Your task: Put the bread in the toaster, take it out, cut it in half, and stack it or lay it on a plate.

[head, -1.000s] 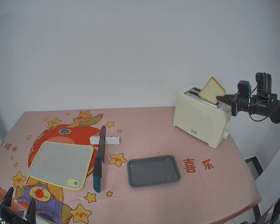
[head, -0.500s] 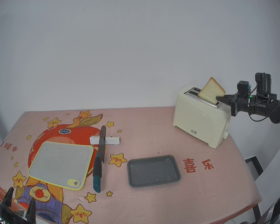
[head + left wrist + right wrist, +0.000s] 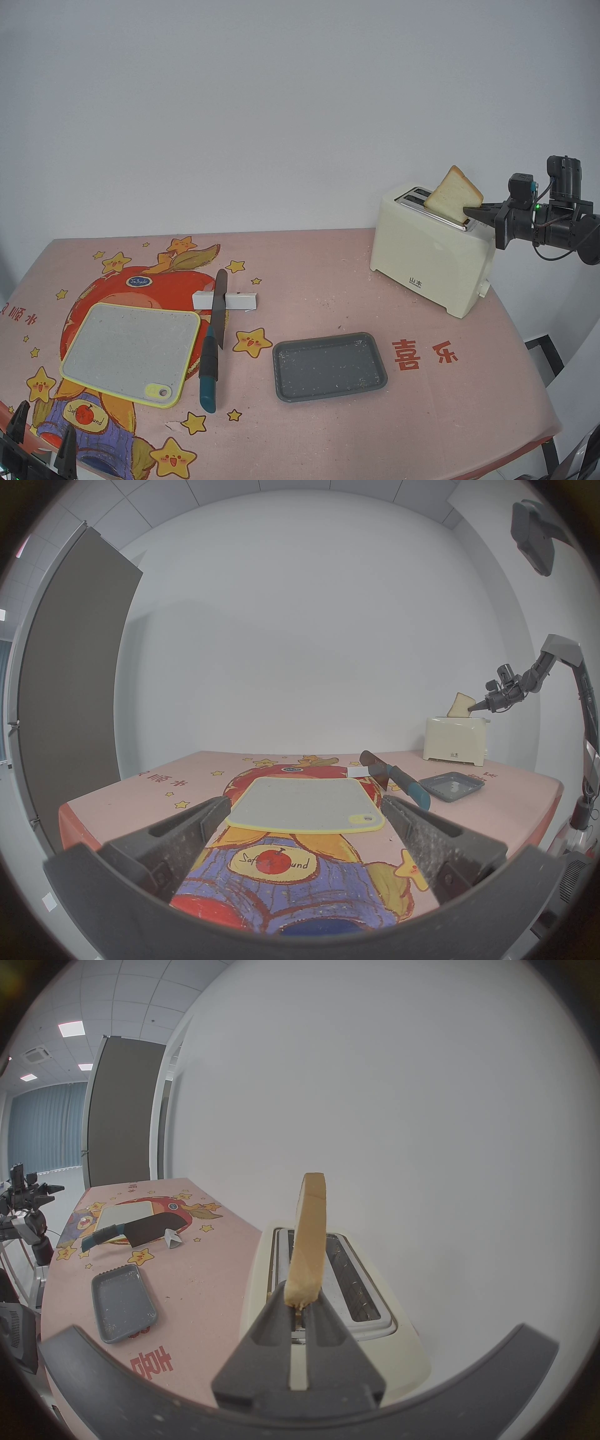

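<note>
- Your right hand [image 3: 469, 212] is pinching the bread [image 3: 454, 192] by a corner over the toaster [image 3: 431, 256].
- Your left hand [image 3: 304, 802] is hanging open.
- Cutting and plating are, seemingly, waiting undone.

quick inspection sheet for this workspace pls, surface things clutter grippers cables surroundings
surface: table under pink cartoon cloth
job's things: bread tilted above toaster slots; knife propped on white rest beside cutting board; grey tray flat, crumbs inside
clutter: nothing seen
grippers: right gripper shut on bread's lower corner; left gripper open, low over near table edge
cables: black cable looped at right wrist
surroundings: plain white wall behind; dark panel beyond the table
</note>
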Tool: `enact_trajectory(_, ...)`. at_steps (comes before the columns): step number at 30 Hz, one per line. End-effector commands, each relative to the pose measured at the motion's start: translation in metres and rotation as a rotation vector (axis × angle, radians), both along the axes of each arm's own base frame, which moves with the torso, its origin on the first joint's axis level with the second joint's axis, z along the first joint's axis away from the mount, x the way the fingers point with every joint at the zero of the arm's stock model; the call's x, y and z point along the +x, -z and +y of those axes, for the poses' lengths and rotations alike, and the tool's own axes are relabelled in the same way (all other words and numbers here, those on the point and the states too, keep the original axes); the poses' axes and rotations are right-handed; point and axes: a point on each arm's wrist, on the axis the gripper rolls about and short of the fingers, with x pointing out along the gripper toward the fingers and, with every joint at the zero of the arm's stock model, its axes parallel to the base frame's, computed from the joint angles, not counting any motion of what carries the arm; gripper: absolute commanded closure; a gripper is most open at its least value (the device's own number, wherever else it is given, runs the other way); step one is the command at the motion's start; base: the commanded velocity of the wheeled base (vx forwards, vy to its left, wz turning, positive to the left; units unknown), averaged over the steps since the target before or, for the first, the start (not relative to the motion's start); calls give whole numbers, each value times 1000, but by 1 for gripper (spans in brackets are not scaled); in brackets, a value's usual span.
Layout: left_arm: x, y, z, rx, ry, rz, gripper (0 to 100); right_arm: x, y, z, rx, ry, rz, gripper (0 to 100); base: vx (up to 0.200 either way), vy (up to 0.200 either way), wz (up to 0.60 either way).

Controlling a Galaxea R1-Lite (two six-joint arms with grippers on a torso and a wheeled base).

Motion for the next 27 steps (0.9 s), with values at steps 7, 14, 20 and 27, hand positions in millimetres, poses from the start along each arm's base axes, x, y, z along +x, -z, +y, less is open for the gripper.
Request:
enact_trajectory(7,0,5,0,0,0,4,0,-1,-1,0,-1,-1,-4,0,0,0,0)
enact_trajectory(14,0,5,0,0,0,4,0,-1,-2,0,0,0,-14,0,0,0,0)
enact_trajectory(20,0,5,0,0,-2,4,0,-2,-3,1,1,-3,-17,0,0,0,0)
enact_trajectory(27,0,5,0,0,0,4,0,-2,-2,0,3,1,-14,0,0,0,0)
